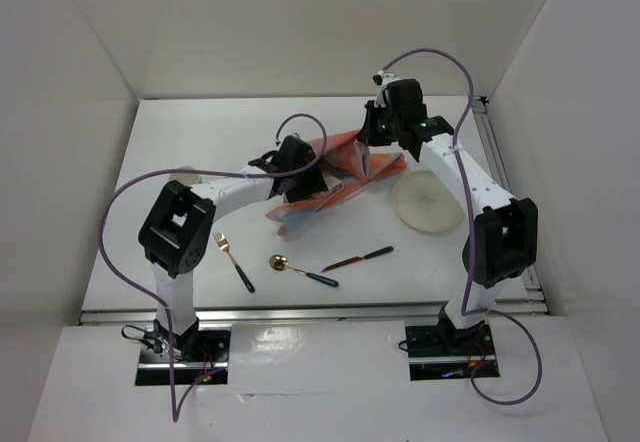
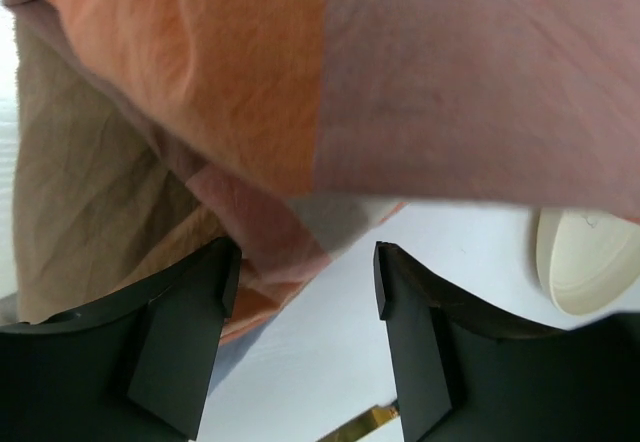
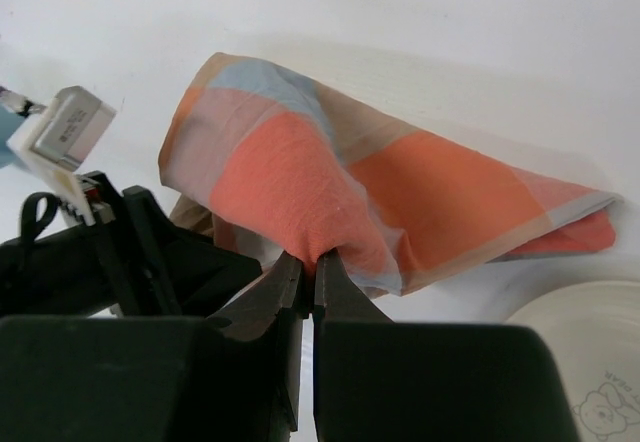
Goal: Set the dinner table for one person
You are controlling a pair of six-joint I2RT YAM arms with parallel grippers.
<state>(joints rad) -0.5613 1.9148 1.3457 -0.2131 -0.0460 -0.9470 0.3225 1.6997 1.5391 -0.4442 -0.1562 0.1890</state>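
The white desk [image 1: 200,132] spans the floor of the white-walled enclosure, with both arms at its near edge. Around its middle, toward the far edge, a checked cloth [image 1: 350,162] in orange, blue and grey is bunched and partly lifted off the surface. The right arm [image 1: 450,167] reaches over it, its jaws clenched on a raised fold of the cloth [image 3: 300,172]. The left arm [image 1: 230,187] meets the cloth from the left; its jaws are released, the two fingers [image 2: 190,332] standing apart with the cloth's lower edge [image 2: 250,82] hanging just beyond them, ungripped. A cream plate [image 1: 427,202] lies near the right edge. Toward the near edge lie a fork [image 1: 233,260], a spoon [image 1: 303,270] and a knife [image 1: 357,259], each apart from the others.
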